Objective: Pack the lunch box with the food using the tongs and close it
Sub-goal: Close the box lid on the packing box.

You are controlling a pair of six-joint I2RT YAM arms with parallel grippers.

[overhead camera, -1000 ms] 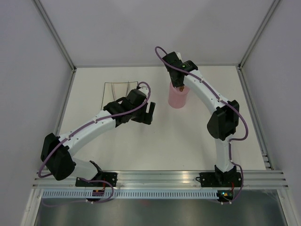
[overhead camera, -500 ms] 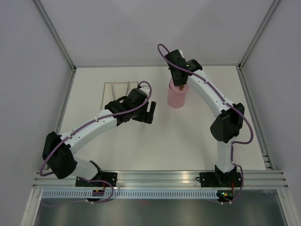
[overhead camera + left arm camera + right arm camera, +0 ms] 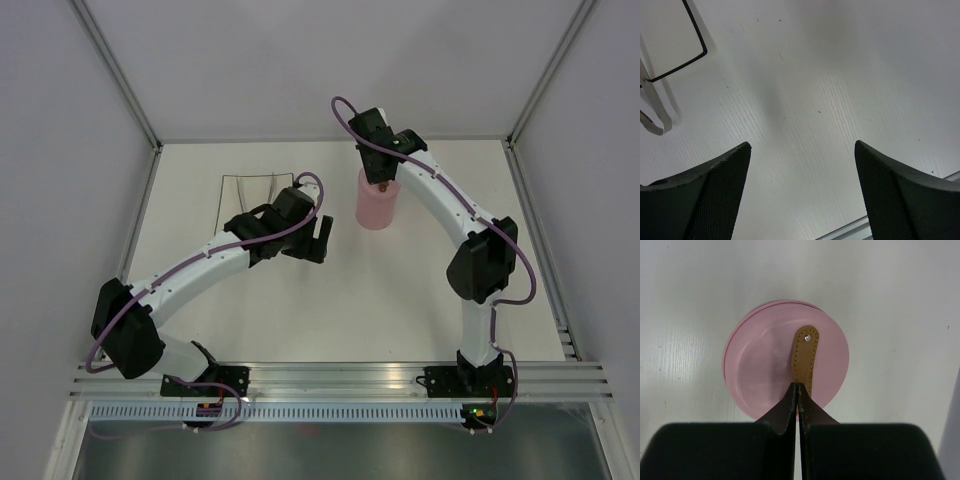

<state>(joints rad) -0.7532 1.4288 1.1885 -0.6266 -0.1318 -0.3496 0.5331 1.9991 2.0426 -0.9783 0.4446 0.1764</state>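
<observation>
We see the pink lunch box (image 3: 378,208) upright on the bench (image 3: 400,290), toward the far side and right of centre. Its round pink lid (image 3: 765,365) is on, seated over the box. The lid has a tan stitched strap handle (image 3: 806,352) with one rivet at its far end.

The right gripper (image 3: 798,386) is directly over the lid, fingers pressed together with no gap. Its tips sit at the near end of the strap. We can't tell whether the strap is caught between them or only touched. From the top view the right gripper (image 3: 381,178) hangs just above the box top, with the arm arching over from the right.

The left gripper (image 3: 318,238) is left of the box and apart from it, over bare bench. In its wrist view the left gripper (image 3: 801,145) is spread wide, with nothing between the fingers (image 3: 710,190).

The white square plate (image 3: 232,200) with a thin black rim lies on the far left, partly hidden by the left arm. One corner (image 3: 699,34) shows in the left wrist view. The metal tongs (image 3: 272,186) lie across the plate. Their ends (image 3: 654,117) show by the plate corner, sticking out past the rim. We can't make out any contents on the plate.
</observation>
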